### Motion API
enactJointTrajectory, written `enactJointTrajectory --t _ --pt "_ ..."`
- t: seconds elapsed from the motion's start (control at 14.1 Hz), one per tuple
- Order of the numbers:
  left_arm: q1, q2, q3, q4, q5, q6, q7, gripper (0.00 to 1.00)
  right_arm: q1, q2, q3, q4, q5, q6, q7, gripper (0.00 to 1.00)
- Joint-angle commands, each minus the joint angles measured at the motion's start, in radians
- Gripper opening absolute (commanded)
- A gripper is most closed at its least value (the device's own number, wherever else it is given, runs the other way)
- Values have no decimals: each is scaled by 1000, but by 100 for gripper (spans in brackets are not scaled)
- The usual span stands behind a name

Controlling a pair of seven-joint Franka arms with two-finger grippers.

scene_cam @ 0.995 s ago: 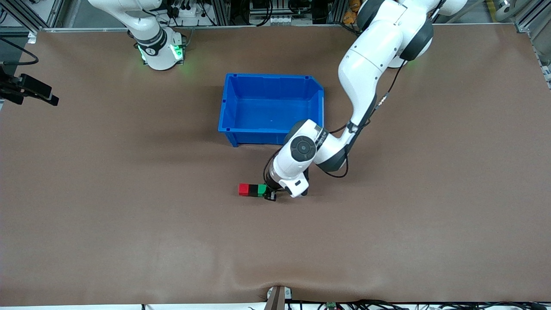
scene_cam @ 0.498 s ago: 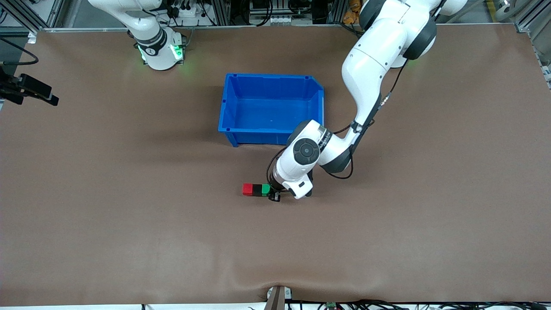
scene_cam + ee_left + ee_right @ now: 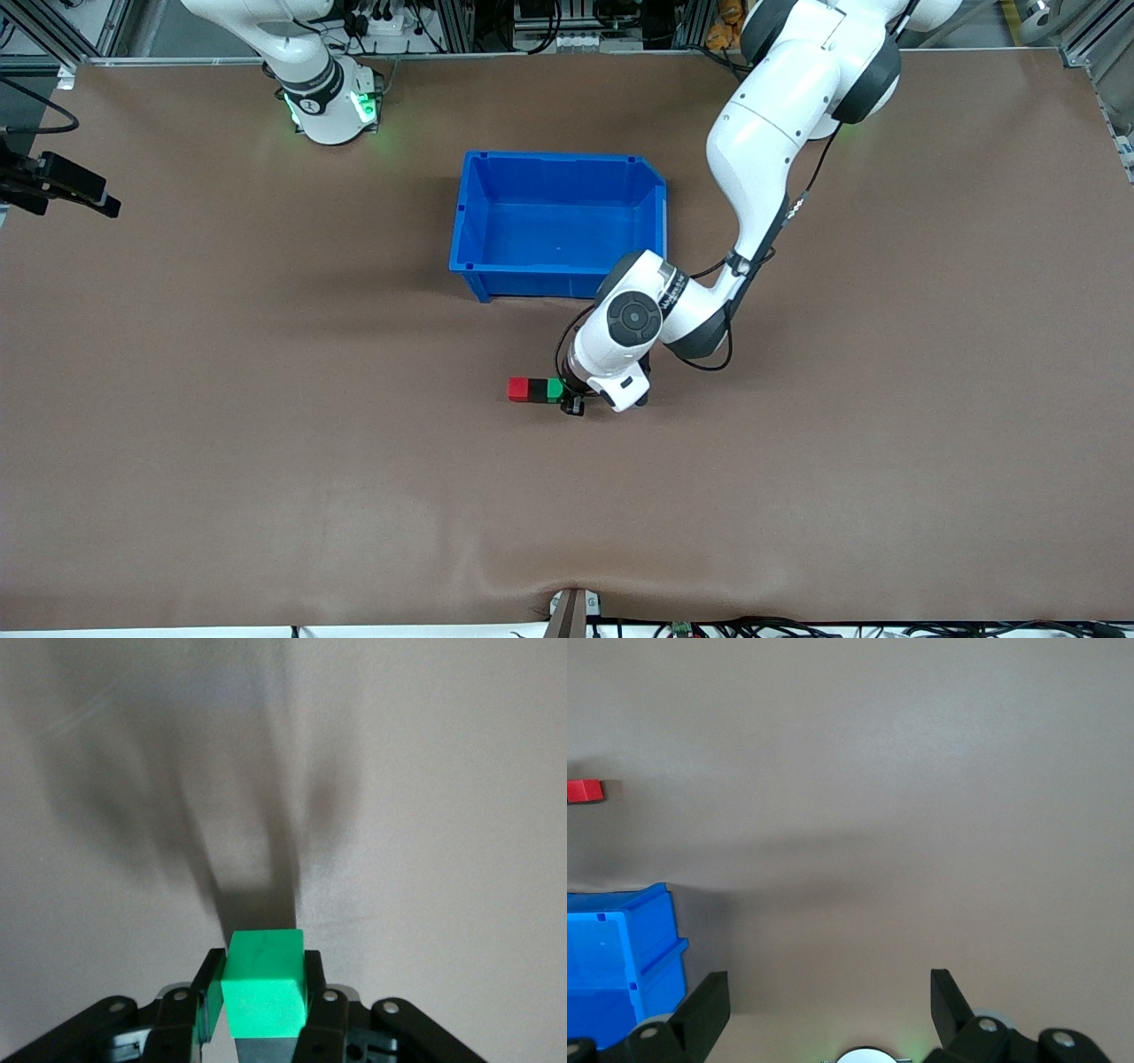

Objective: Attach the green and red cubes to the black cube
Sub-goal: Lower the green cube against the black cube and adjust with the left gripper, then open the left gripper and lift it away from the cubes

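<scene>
A row of three small cubes is seen on the table (image 3: 266, 461), nearer to the front camera than the blue bin (image 3: 478, 217). The red cube (image 3: 518, 389) lies at the end toward the right arm's side, a dark cube, judged to be the black cube (image 3: 537, 390), is seen in the middle, and the green cube (image 3: 555, 389) lies at the end toward the left arm's side. All three appear to be touching.

The left gripper (image 3: 571, 396) is at the green end of the row. In the left wrist view the fingers (image 3: 211, 997) are clamped on the green cube. The right gripper (image 3: 824, 1010) is held well apart from the cubes, toward the right arm's end of the table, with fingers wide apart and nothing between them; this arm waits.

The joining is judged to be essentially done. Release of the green cube and withdrawal of the left arm are judged to remain. Whether the joints hold cannot be told.
</scene>
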Motion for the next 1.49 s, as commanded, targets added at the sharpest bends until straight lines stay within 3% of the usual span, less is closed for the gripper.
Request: enactJointTrajectory --t 0.0,0.43,0.5,0.64,1.0,1.42 --pt "2 -6 4 -9 -22 -12 54 0 -4 3 6 18 -2 -14 16 100" --pt "2 -6 4 -10 -24 -12 61 0 -2 3 6 18 -2 -16 16 100" --pt "3 -9 4 -10 -24 -12 62 19 -2 3 6 18 -2 -16 16 100" --pt "5 -16 5 -10 -9 -25 65 100 -2 3 6 18 -2 -16 16 100" --pt "46 -99 4 -10 -9 -112 127 100 -2 3 6 18 -2 -16 16 100" --pt "158 -268 4 -10 -9 -313 361 100 -2 3 6 18 -2 -14 16 100"
